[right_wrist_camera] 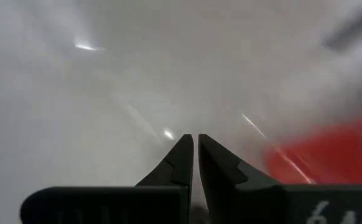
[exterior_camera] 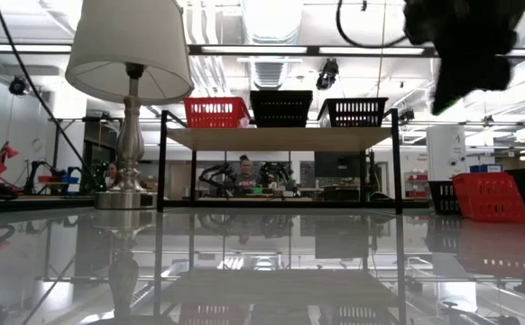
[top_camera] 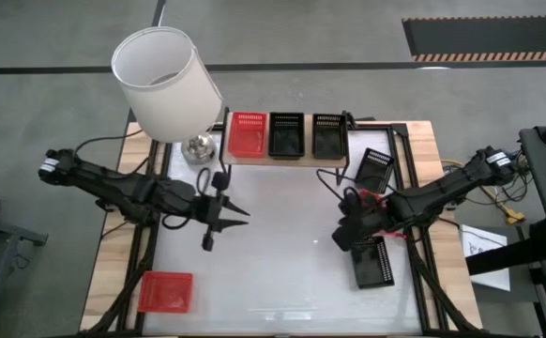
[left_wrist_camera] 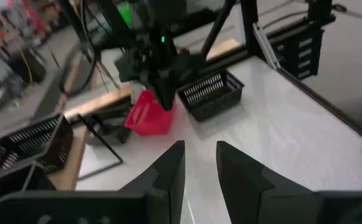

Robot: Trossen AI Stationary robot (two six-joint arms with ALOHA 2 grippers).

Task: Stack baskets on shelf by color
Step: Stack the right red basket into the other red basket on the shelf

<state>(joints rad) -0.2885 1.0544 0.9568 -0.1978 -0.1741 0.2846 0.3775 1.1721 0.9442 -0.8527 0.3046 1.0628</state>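
On the shelf [top_camera: 287, 158] stand one red basket [top_camera: 247, 134] and two black baskets [top_camera: 285, 134] [top_camera: 327, 134] in a row. A second red basket [left_wrist_camera: 147, 115] rests on the table under my right arm, beside a black basket [left_wrist_camera: 212, 93]. Another red basket [top_camera: 166, 291] lies near the table's near-left corner. My right gripper [right_wrist_camera: 195, 146] is shut, empty, and hangs above the table [exterior_camera: 465, 54]. My left gripper [left_wrist_camera: 199, 155] is open and empty over the table's left-middle [top_camera: 240, 214], pointing right.
A lamp with a white shade [top_camera: 165, 84] stands at the shelf's left end. Two more black baskets lie on the right side, one far [top_camera: 376, 167] and one near [top_camera: 371, 261]. Cables run along both arms. People sit in the room behind the shelf.
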